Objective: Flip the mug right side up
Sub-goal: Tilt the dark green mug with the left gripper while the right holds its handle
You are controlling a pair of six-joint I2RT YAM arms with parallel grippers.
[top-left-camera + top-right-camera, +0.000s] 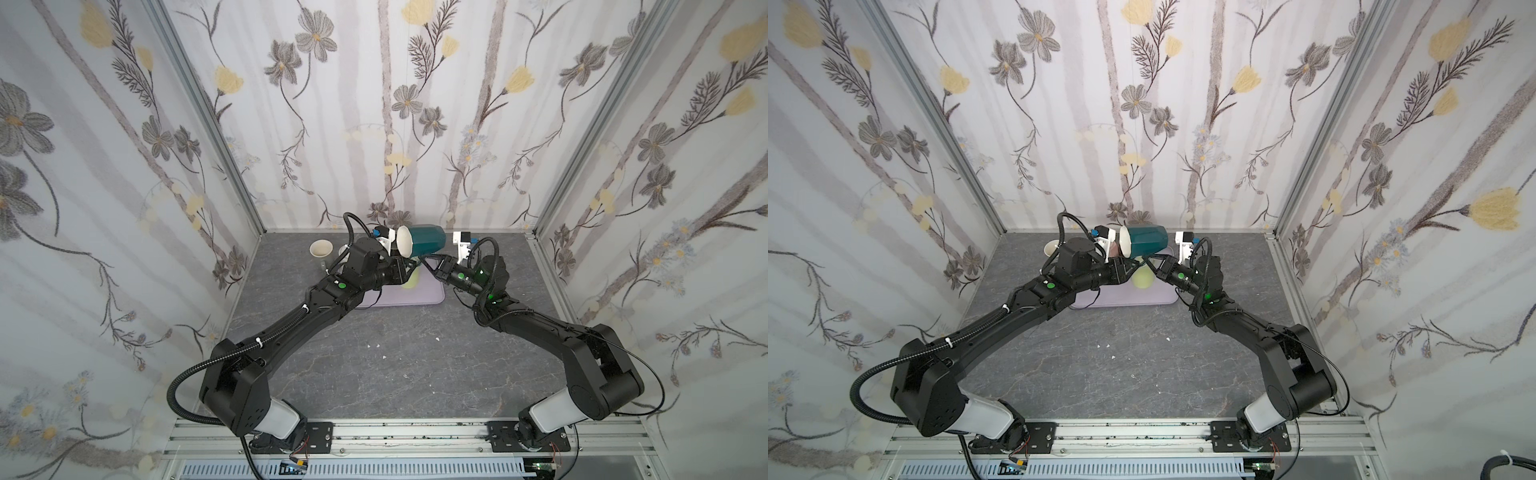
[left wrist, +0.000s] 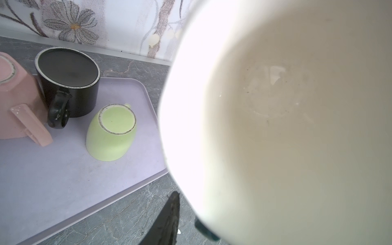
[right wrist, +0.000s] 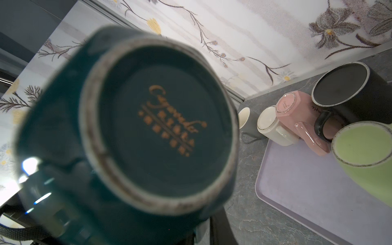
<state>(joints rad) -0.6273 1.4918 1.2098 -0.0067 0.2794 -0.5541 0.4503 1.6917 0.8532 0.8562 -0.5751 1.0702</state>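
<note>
My right fingers (image 1: 422,260) are clamped fully together low on the teal mug (image 1: 428,241), near its bottom end. The contact spot is hidden by the mug body. In the right wrist view only a dark bit of one finger (image 3: 218,229) pokes out beneath it.

My left fingers (image 1: 406,266) sit at the mug's mouth end. In the left wrist view one finger (image 2: 169,218) shows right beside the white rim and the other is hidden behind the mug. I can't tell if I'm gripping or have let go there.

The teal mug is up in the air on its side near the back wall, mouth toward my left arm, base toward my right. It is over or just beyond the far edge of the tray (image 1: 424,297); I can't tell which. In the left wrist view its white inside fills most of the frame, blown out bright. In the right wrist view the base shows gold lettering, blurred, and the handle is hard to make out.

Upside down on the tray are a green cup (image 2: 110,135), a black mug (image 2: 70,84) and a pink mug (image 2: 17,101) cut off by the frame edge. In both top views my arms cover most of these.

Off the tray on the surface (image 1: 374,374) a grey cup (image 1: 321,249) stands open side up. A white cup (image 3: 269,125) is beside it, touching the pink mug; I can't tell which way up it is.
</note>
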